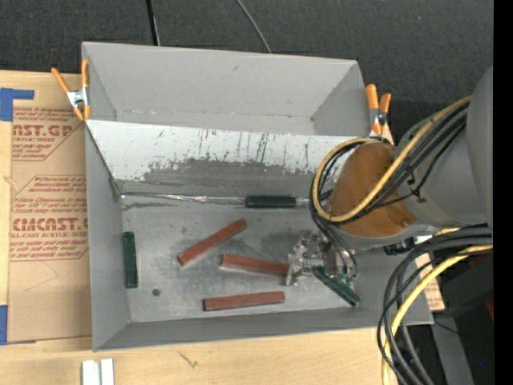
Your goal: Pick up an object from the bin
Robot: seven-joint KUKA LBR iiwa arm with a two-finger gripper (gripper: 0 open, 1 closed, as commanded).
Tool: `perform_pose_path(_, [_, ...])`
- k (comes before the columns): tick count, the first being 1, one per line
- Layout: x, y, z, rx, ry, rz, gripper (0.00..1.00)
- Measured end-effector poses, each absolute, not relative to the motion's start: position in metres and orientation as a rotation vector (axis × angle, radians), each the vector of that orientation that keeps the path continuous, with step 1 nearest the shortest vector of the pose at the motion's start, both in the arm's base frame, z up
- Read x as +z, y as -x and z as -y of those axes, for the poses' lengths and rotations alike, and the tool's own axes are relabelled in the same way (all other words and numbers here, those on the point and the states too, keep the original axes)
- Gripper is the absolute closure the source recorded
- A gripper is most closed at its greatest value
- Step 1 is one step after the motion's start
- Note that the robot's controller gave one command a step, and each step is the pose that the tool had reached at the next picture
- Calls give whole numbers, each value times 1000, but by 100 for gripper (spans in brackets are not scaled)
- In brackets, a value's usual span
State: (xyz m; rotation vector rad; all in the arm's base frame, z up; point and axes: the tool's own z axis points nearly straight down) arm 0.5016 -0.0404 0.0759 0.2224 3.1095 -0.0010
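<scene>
This looks like a robotics lab or test workshop. A scuffed grey metal bin (104, 247) sits against a pale wooden table (240, 359). From the bin's right a robot arm (481, 159) leans in, with an orange cover (365, 191) on its wrist and thick yellow-and-black cables (390, 295) looped around it. Behind the bin, a black lead (150, 18) crosses a dark surface.

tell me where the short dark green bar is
In the camera view the short dark green bar lies along the grey bin's left wall, left of the tilted reddish-brown stick.
</scene>
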Motion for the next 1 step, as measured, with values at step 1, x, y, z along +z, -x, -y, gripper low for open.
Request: perform_pose_path(1, [245,-532,22,-1,16,-3132,100])
